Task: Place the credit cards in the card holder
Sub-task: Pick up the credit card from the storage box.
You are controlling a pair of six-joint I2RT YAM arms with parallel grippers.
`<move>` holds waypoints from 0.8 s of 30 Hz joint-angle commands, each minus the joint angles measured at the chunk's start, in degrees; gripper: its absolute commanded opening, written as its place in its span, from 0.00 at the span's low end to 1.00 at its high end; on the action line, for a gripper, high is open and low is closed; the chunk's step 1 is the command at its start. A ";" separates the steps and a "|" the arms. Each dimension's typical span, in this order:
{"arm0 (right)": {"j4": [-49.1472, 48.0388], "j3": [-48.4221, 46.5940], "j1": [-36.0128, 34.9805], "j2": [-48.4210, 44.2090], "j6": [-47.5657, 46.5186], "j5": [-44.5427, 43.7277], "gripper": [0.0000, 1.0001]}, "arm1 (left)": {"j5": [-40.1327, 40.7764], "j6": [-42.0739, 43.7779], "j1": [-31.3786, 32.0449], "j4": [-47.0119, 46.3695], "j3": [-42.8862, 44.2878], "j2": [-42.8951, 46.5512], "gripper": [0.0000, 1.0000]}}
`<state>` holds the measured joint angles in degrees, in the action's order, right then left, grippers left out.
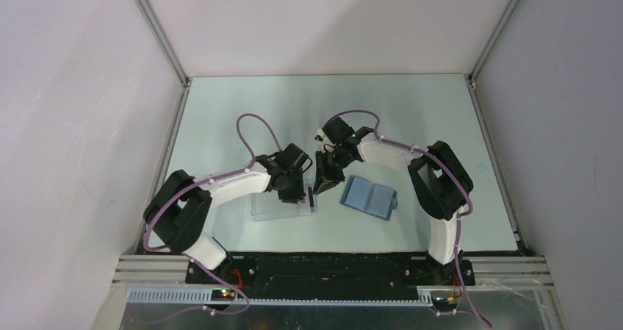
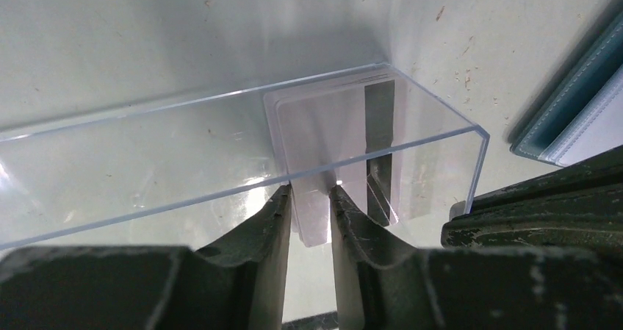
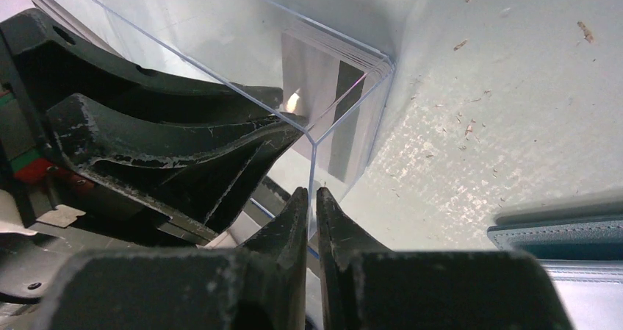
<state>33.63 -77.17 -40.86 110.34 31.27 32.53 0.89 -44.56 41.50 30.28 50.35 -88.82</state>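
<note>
left gripper (image 2: 310, 192): down at the right end of the clear box (image 1: 273, 206), jaws only a sliver apart. A pale card face shows in the gap, but honestly I can't tell if it's actually pinched or just sitting behind the fingers.
right gripper (image 3: 311, 192): pretty much closed, clamped on the box's thin wall right at its right-end corner, close beside the left one.
credit cards (image 2: 334, 120): small stack lying flat inside the box, at its right end, black stripe running top to bottom. In the left wrist view one card pokes out a bit past the rest, toward the fingers.
clear box: lying on the desk (image 1: 220, 117) towards the near edge, a little left of centre.
card holder (image 1: 369, 198): lying open and flat on the desk just right of the box, not touching it, also towards the near edge.
</note>
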 commanded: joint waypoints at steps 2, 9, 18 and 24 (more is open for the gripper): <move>2.15 0.00 -0.56 2.33 -1.62 -1.39 0.11 | 1.23 -0.35 0.24 -0.69 1.42 -1.09 0.31; 2.18 0.00 -0.55 2.42 -1.65 -1.38 0.11 | 0.89 -0.14 0.21 -0.74 1.80 -1.31 0.26; 2.14 -0.02 -0.69 2.61 -1.60 -1.31 0.11 | 0.75 -0.14 0.71 -0.83 2.59 0.99 0.03; 2.15 0.00 -0.67 2.65 -1.65 -1.24 0.11 | 0.33 -0.13 1.25 -0.82 2.99 1.90 0.00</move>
<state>33.63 -77.17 -40.75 110.48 31.24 32.86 1.80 -44.51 41.54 32.18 51.13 -88.73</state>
